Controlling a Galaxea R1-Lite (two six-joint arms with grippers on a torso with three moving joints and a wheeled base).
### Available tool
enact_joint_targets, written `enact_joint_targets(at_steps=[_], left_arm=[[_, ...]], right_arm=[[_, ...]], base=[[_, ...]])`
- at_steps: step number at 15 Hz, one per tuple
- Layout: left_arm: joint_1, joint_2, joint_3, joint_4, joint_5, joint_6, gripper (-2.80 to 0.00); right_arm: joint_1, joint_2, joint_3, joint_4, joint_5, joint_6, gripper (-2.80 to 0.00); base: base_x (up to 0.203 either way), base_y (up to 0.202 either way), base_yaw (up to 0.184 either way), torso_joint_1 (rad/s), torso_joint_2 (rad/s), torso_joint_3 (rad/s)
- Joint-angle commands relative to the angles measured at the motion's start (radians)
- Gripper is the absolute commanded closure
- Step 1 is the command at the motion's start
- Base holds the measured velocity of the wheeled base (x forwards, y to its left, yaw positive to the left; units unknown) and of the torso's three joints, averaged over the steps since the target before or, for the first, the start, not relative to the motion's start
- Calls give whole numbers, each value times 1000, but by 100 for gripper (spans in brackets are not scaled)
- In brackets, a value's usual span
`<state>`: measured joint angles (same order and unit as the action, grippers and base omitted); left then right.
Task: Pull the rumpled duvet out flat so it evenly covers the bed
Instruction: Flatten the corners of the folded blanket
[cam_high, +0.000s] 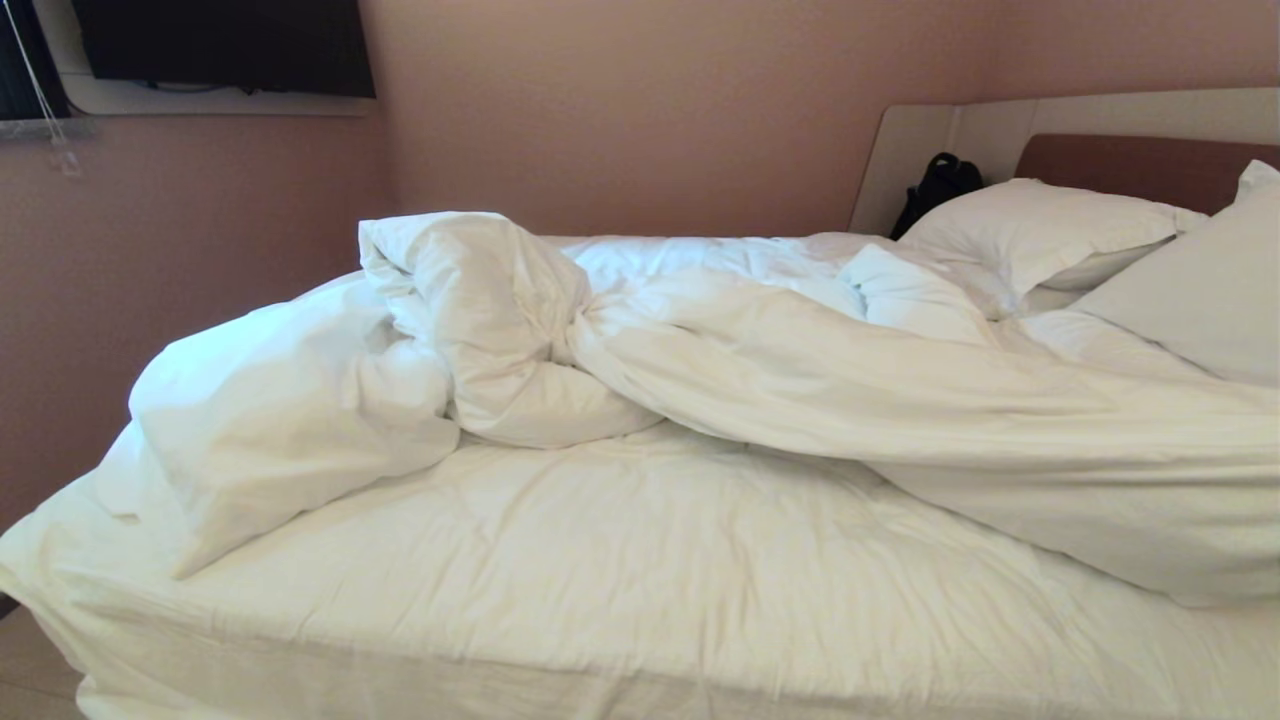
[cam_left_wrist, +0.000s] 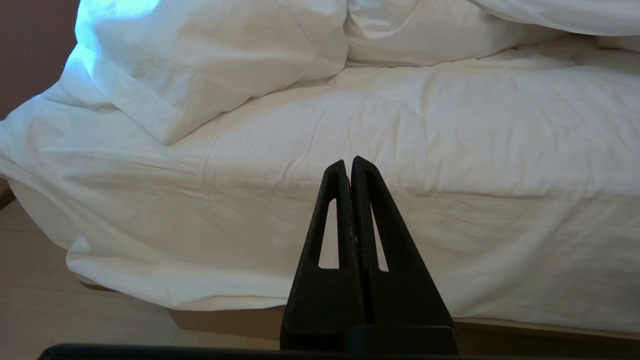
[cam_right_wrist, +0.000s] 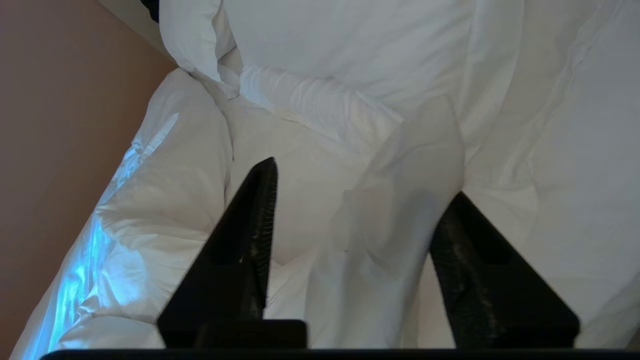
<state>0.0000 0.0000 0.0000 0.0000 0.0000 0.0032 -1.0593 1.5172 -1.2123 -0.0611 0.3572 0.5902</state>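
While the duvet (cam_high: 760, 350) sits twisted across the middle of the bed (cam_left_wrist: 350, 240), the right tool (cam_right_wrist: 350, 200) hangs apart around a blurry fold; it could slip free if it closes late. Left tool (cam_left_wrist: 350, 165) stays-free idle, pressed together, lower center.

Pinkish-beige walls (cam_high: 650, 110) meet at corner behind bed. Dark flat screen (cam_high: 225, 45) mounted high on left wall, pale ledge beneath. Blind cord (cam_high: 45, 95) hangs at far left, possibly beside window. Black bag (cam_high: 938, 188) leans against beige surround. Light wood-tone floor (cam_left_wrist: 60, 310). Bluish daylight from left.
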Motion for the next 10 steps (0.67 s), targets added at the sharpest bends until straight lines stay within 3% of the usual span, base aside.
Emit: enact_joint_targets(at_steps=[1,5,6,10], left_arm=[[0,0,0,0,0,0,0],[0,0,0,0,0,0,0],[0,0,0,0,0,0,0],[0,0,0,0,0,0,0]], right_arm=[[12,-15,4,12,3,3,-280],[15,-35,-14,17,15,11,-280],[17,-56,-15,16,57,12,-280],[67,-230,8,45,391,32,-280]], base=[[0,0,0,0,0,0],[0,0,0,0,0,0],[0,0,0,0,0,0],[0,0,0,0,0,0]])
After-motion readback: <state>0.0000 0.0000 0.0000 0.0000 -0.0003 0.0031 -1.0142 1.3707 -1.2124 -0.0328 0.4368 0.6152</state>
